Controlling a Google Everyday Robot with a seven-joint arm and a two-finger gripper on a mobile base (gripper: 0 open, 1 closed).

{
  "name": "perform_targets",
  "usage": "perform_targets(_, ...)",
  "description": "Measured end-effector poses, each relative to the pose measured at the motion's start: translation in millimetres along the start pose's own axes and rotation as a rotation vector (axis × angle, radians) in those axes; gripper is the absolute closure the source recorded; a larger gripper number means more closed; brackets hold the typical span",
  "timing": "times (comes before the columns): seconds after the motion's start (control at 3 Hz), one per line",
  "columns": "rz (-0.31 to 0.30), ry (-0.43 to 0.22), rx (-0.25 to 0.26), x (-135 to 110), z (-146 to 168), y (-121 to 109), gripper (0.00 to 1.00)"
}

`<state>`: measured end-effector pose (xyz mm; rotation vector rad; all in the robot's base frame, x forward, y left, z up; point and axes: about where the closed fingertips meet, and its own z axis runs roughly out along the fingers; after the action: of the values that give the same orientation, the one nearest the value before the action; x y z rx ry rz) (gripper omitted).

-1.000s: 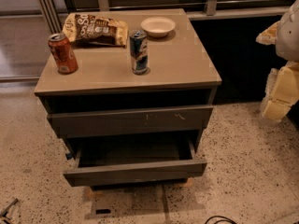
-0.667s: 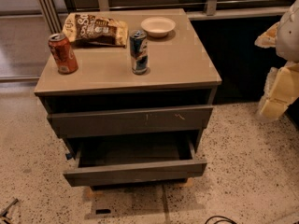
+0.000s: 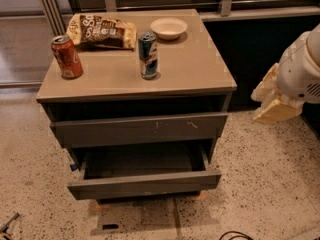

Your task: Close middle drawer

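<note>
middle drawer pulled open beneath scratched drawer front, red can, blue can, chip bag, bowl on surface, end effector at right, well apart

Two cans, one bowl, one bag

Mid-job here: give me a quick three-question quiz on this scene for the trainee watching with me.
1. True or false: the middle drawer is pushed fully shut.
2. Multiple choice: the gripper is (A) inside the middle drawer, (B) at the right of the view, apart from the cabinet, (C) gripping the bowl.
3. Fill in: the can nearest the cabinet's left edge is ____ in colour.

Key: 1 false, it is pulled out. 2 B. 3 red.
</note>
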<state>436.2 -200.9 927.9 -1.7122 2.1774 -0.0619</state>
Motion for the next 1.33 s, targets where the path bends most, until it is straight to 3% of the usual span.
perform_targets(0.33,-0.008,-0.054,-0.042,2,71,17,0.81)
perform_targets(0.67,-0.006,-0.108,-0.146,5,144,40,1.00)
perform_targets(1.33,0.005,-0.111,-0.198,14,172,50,1.00)
